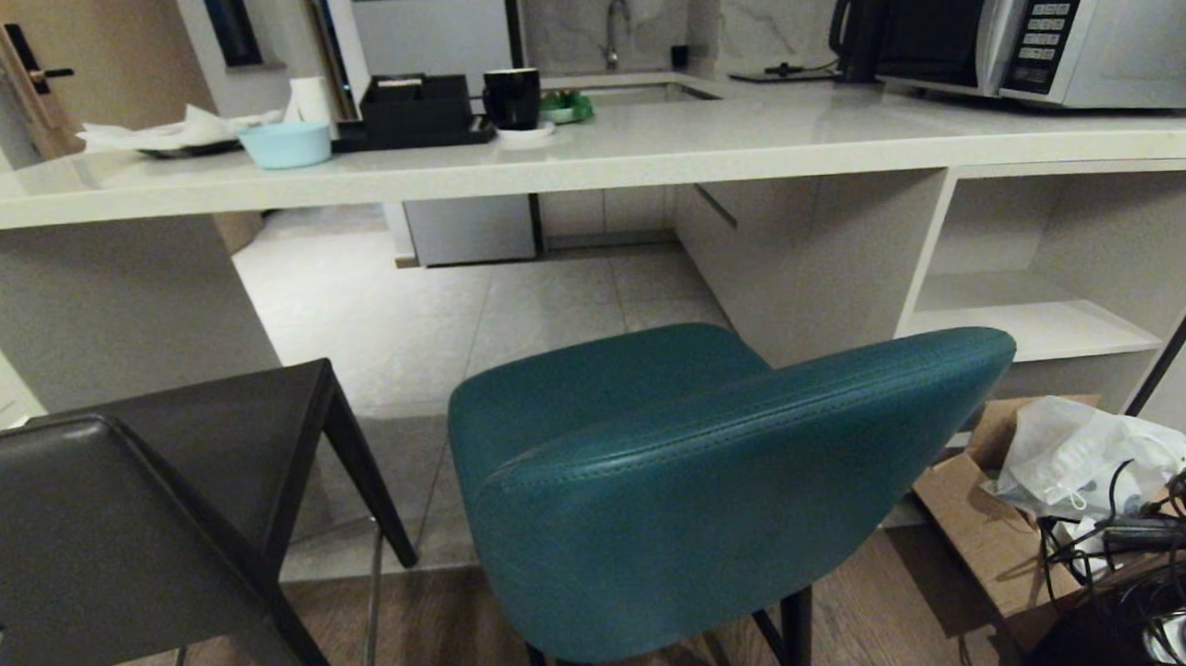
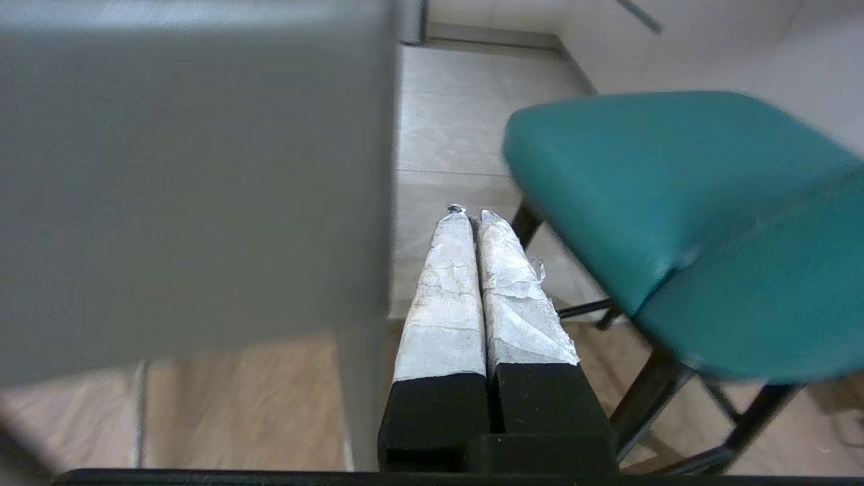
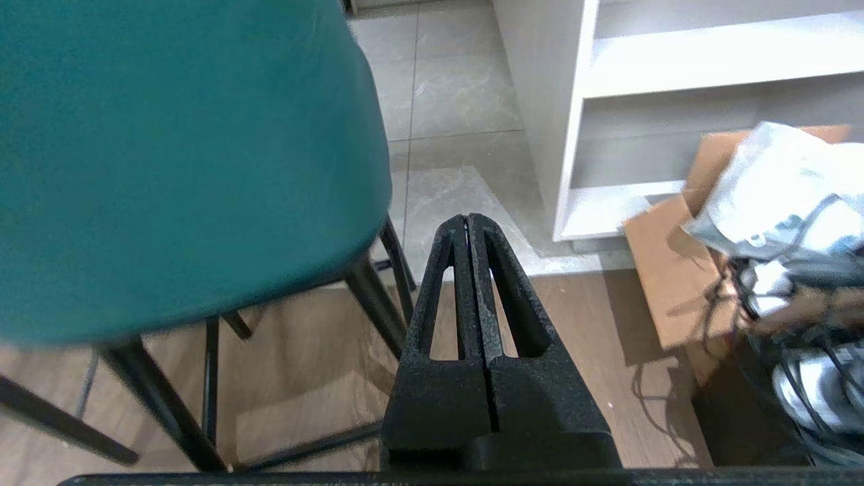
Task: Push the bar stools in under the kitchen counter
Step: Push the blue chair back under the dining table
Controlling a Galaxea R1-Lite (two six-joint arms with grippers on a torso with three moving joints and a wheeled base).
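1. Teal leather covers one of the two bar stools: the teal stool [image 1: 659, 470] has a curved back and black legs, and the dark grey stool [image 1: 130, 503] has a square seat and a low back. Both stand out from the kitchen counter [image 1: 585, 158], backs toward the camera, seats short of its thick pale edge.
2. Two grippers show, one in each wrist view. The left gripper [image 2: 470, 216] has its white-wrapped fingers [image 2: 445, 297] pressed together on nothing; it hangs in the gap between the stools, with the grey stool's back close on one side and the teal seat [image 2: 648, 196] on the other.
3. The right gripper [image 3: 466, 223] has its black fingers [image 3: 499, 290] closed flat against each other, empty, just beside the teal stool's far edge and above the wood floor [image 3: 317, 398]. Neither gripper touches a stool.
4. On the counter: one pale blue bowl [image 1: 285, 144], one black mug [image 1: 513, 98], one black tray [image 1: 413, 111] and one microwave [image 1: 1050, 28]. Its keypad and sticker are too small to read; no other writing is legible.
5. Beyond the right gripper, to its outer side, lie a cardboard box [image 3: 668, 277], a white plastic bag [image 3: 776, 182] and a tangle of black cables [image 3: 803, 324], in front of open white shelves [image 3: 682, 74].
6. Under the counter, the tiled floor [image 1: 432, 320] ahead of both stools lies open to the slab side panel [image 1: 101, 304].
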